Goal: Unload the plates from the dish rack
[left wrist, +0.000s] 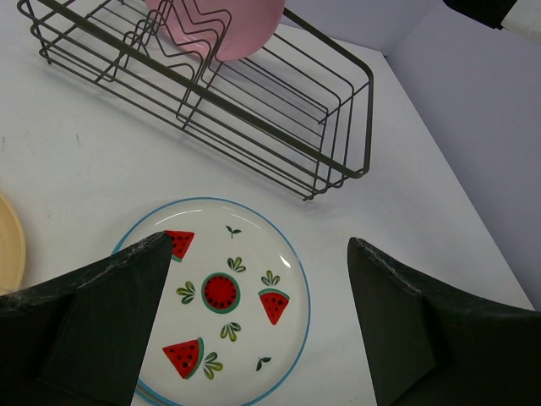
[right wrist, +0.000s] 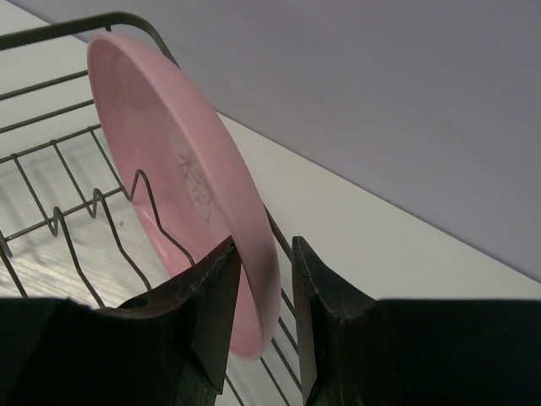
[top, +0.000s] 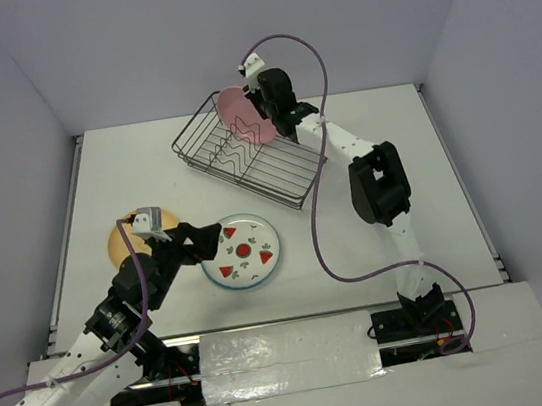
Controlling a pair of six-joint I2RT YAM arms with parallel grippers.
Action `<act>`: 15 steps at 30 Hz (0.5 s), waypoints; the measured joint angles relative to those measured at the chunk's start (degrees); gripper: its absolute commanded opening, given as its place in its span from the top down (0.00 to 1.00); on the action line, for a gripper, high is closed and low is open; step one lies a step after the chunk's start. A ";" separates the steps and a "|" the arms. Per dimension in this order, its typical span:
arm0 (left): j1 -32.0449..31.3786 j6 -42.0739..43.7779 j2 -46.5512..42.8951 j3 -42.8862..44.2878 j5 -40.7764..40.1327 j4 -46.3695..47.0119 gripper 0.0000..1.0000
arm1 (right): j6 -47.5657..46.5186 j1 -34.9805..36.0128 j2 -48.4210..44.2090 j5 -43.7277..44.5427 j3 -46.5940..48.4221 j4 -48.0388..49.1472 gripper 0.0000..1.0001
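Found at the back of the white table (top: 136, 176), set at a slant: the dish rack (top: 272, 171), dark wire with a wavy divider inside. Holds only 1 plate, the pink plate (top: 239, 117), standing on edge at the rack's far end and leaning in the divider's bends. Met there by the right gripper (top: 261, 120), reaching in from the right. Seen from the right wrist, runs its rim down between the 2 black fingers (right wrist: 211, 296). Touches the plate's inner face with 1 finger and leaves a thin pale sliver at the other. Cannot tell whether truly clamped or only set closely around the rim.

Nearer the arms, left of centre: a white watermelon plate (top: 244, 250) with a blue edge, lying flat on the table, well apart from the rack. Printed with red slices and small green leaves. Shows a second rim line just under its lower-left edge in the left wrist view; cannot tell whether that belongs to another plate beneath. Hung over by the left gripper (top: 214, 243), spread wide, gripping nothing, with the printed face in plain sight between its 2 fingers (left wrist: 101, 313).

Further left, flat on the table and partly hidden under the left arm: the tan-orange plate (top: 121, 246), near the watermelon plate but not touching it.
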 measured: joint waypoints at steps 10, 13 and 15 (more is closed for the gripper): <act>-0.02 0.00 0.00 0.00 -0.02 0.00 0.04 | -2.21 0.09 1.68 2.75 0.00 -0.15 1.00; -0.04 0.00 0.00 0.00 -0.04 0.00 0.04 | -2.43 0.48 1.66 3.34 0.00 -0.07 1.00; -0.04 0.00 0.00 0.00 -0.07 0.00 0.04 | -2.69 0.76 1.60 4.02 -0.11 0.02 1.00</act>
